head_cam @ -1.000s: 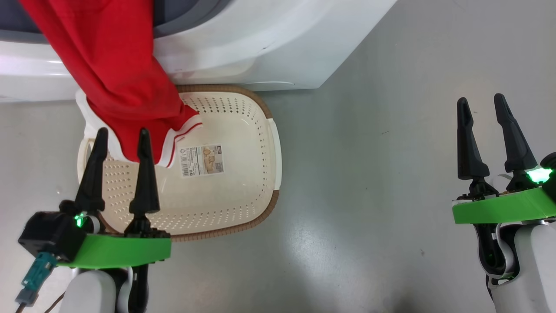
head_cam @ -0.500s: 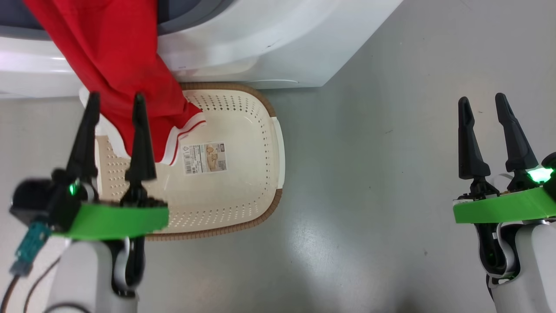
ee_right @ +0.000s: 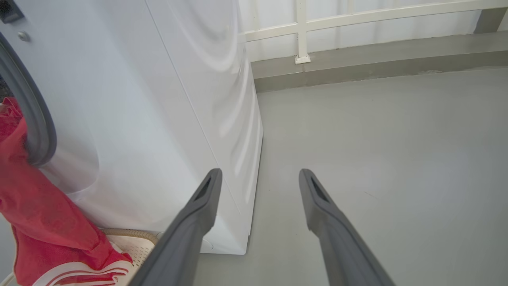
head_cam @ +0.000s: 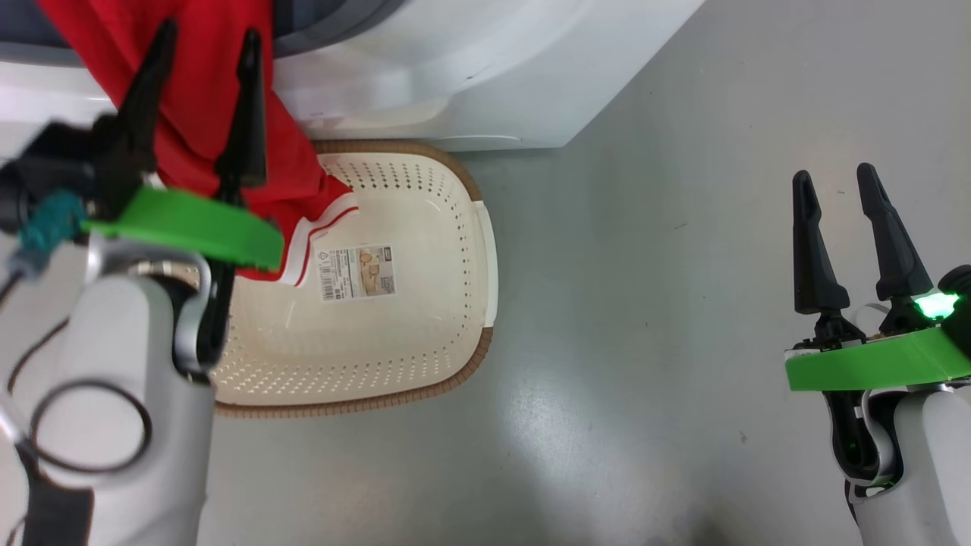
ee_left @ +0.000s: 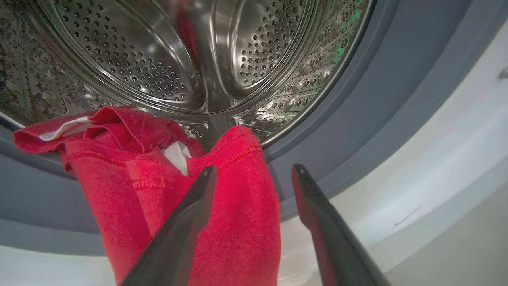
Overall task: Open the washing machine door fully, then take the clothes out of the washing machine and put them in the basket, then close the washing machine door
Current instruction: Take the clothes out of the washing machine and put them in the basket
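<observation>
— Left gripper was seen spread apart and empty before the bright red, white-trimmed garment; the right gripper, likewise parted, was held well aside.
— Where was the garment found?
— Draped over the lip of the steel drum of the large white washing machine, its lower end hanging into the cream perforated plastic basket.
— What could be spoiled?
— Only an edge might be pinched, the cloth being offset toward one finger; the bunched top could be snagged on the grey rubber gasket.
</observation>
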Robot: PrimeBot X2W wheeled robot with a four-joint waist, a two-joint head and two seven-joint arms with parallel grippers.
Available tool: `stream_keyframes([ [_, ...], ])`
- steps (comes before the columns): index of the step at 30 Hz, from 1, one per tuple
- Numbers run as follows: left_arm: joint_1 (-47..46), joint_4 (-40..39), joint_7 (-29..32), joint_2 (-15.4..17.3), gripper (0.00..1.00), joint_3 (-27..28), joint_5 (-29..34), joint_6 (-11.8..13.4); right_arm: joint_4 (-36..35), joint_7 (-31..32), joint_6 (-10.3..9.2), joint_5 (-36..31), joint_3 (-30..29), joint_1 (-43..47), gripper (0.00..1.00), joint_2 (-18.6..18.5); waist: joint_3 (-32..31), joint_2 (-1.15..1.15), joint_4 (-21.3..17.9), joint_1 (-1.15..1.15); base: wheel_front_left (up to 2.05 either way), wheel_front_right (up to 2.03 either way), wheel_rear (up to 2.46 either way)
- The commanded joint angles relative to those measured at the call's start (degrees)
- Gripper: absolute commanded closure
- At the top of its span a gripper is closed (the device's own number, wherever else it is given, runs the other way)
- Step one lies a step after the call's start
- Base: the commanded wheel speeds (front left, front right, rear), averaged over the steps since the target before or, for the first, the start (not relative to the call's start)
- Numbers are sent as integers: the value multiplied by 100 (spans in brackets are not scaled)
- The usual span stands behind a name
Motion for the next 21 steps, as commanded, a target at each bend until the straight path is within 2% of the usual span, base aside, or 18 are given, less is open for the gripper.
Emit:
stream_keyframes([
  [1,-66,-73,48,203,0,116,-37,-40,-135,-35,37,38,128,68,0,-10,11,0,0,0,0,0,0],
  [9,-739,662,555,262,0,-42,-116,-81,-139,-35,37,43,148,50,0,-19,57,0,-9,0,0,0,0],
  [21,-1446,1809,648,371,0,-221,-25,-54,-139,-35,37,39,172,28,0,-19,54,0,-45,0,0,0,0],
])
